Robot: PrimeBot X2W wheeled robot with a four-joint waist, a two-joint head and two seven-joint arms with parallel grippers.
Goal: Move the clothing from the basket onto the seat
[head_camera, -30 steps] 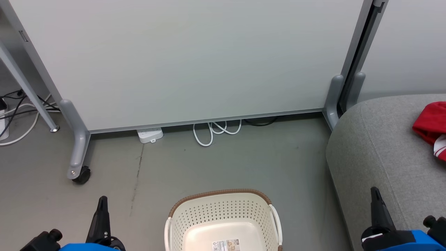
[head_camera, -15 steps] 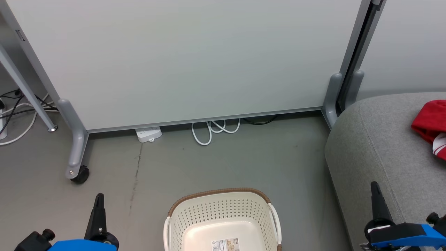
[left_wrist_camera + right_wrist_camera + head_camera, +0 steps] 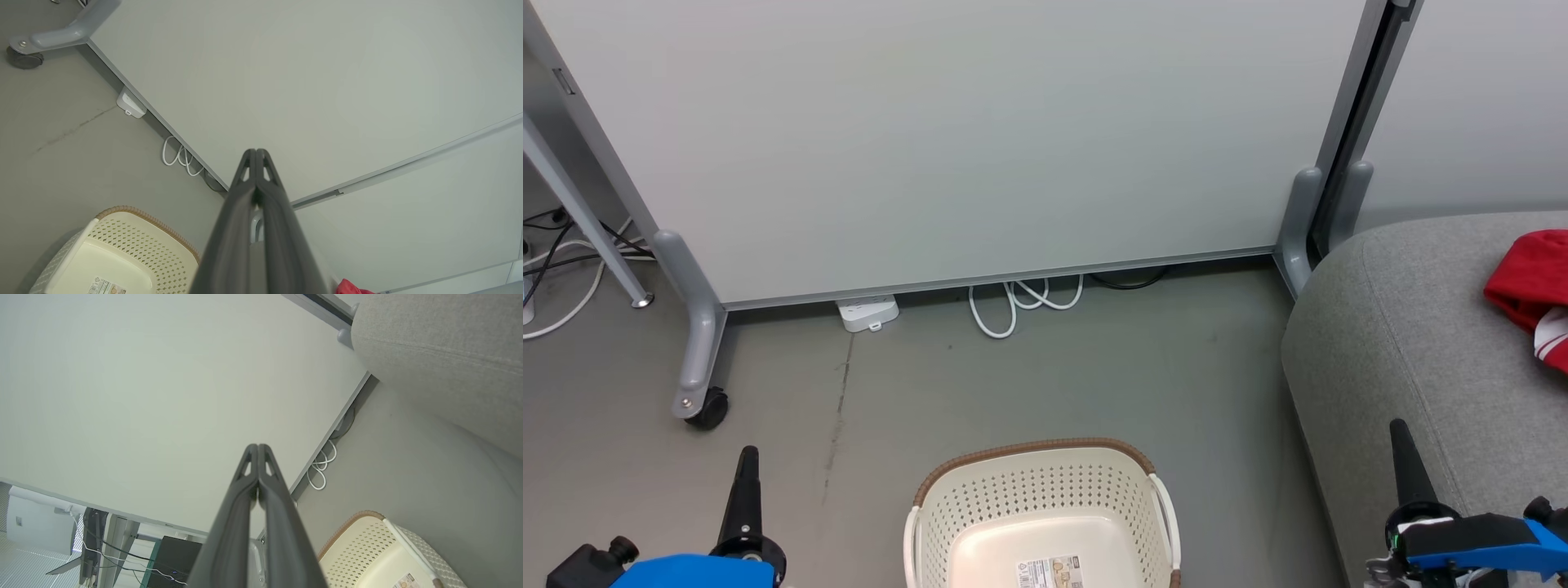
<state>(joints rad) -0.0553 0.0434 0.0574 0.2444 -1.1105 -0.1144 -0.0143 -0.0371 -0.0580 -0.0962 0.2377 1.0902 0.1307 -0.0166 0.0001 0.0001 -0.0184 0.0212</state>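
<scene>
Both wrists have shifted a little since the earlier frames. The right one's blue housing sits higher in the lower right of the head view, and the left one has slid toward the lower left corner. The whole picture has drifted slightly too, so the camera itself has moved.

Nearest, the left gripper (image 3: 747,457) points up at the lower left, fingers pressed together and grasping nothing. The right gripper (image 3: 1400,431) at the lower right is clenched the same way, its tip showing against the side of the seat (image 3: 1405,343).

Between them, at the bottom centre, the basket (image 3: 1029,449) stands on the grey floor (image 3: 1094,367), its bare cream bottom and paper label (image 3: 1049,572) showing.

The seat fills the right side. On top of it, at the right edge, lies the clothing (image 3: 1531,278), red with a white striped part, cut off by the frame.

Farther back stands a pale partition (image 3: 972,139) on a caster (image 3: 707,406), with a power strip (image 3: 867,312) and a looped white cable (image 3: 1021,302) under its lower edge.
</scene>
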